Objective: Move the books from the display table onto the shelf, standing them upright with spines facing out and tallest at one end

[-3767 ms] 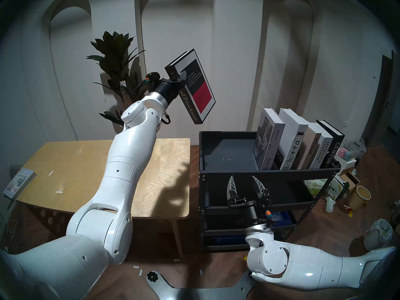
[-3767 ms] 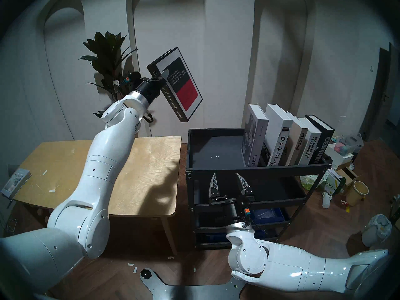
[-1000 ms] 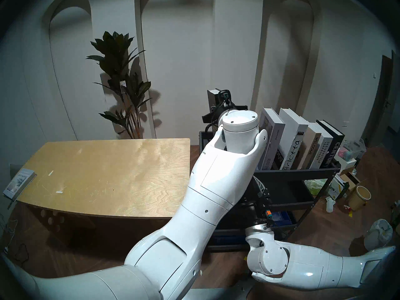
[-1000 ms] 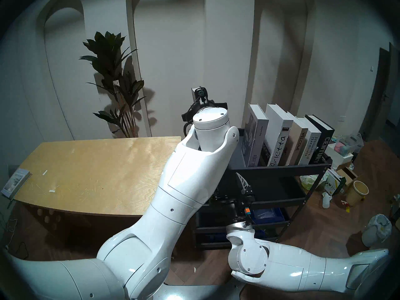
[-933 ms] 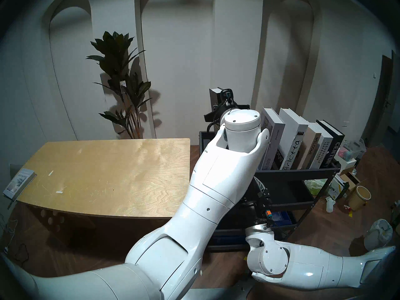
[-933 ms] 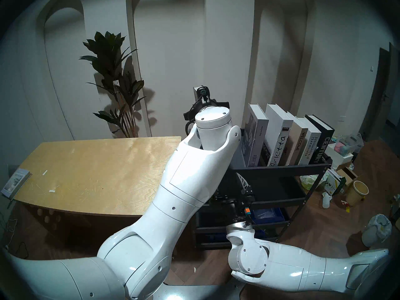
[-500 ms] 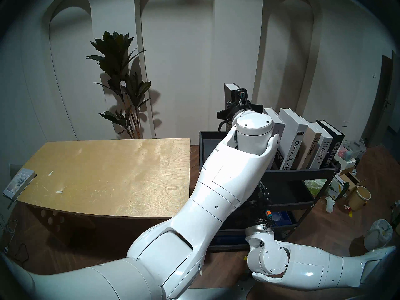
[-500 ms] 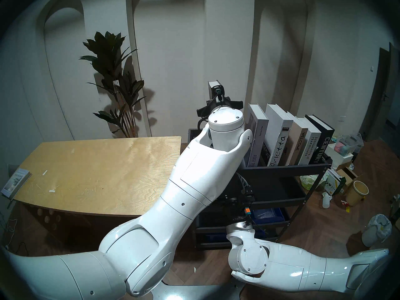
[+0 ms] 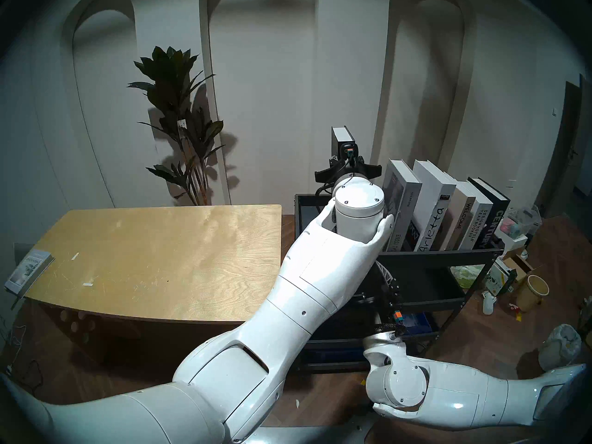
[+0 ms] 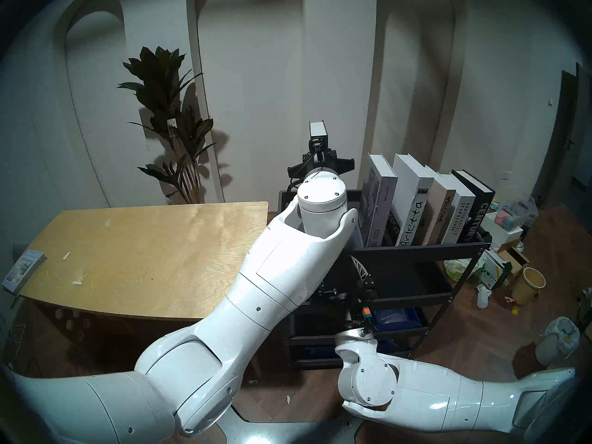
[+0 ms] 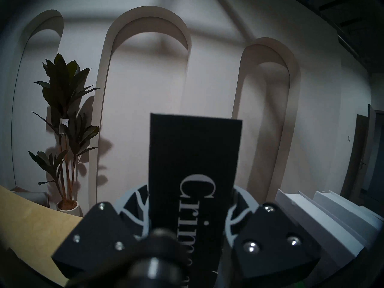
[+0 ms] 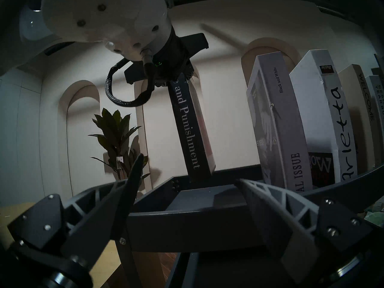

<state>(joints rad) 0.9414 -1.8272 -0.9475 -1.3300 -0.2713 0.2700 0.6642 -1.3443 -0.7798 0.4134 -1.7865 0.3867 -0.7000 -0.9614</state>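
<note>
Books: five stand on shelf [image 9: 432, 257] top tier, right half, spines out, leaning right. Sixth, Crime and Punishment [image 12: 188, 131], hangs upright over tier's empty left-middle, spine toward robot; bottom edge looks about level w/ rim, contact w/ tray can't tell. Table [image 9: 153, 257] holds only a thin grey book [image 9: 28, 272] at far left.

Step in hand, as I read it: set last book down. Do it well: keep it vertical, lower straight till it bears on tray, slide right against Special Issue [image 12: 276, 123] so it can't topple, then let go. It looks tallest, so left end suits.

L claw [image 11: 190, 206]: clamped on the book's covers near top, spine between fingers. R claw [image 12: 187, 187]: wide open, empty, low in front of shelf rim.
</note>
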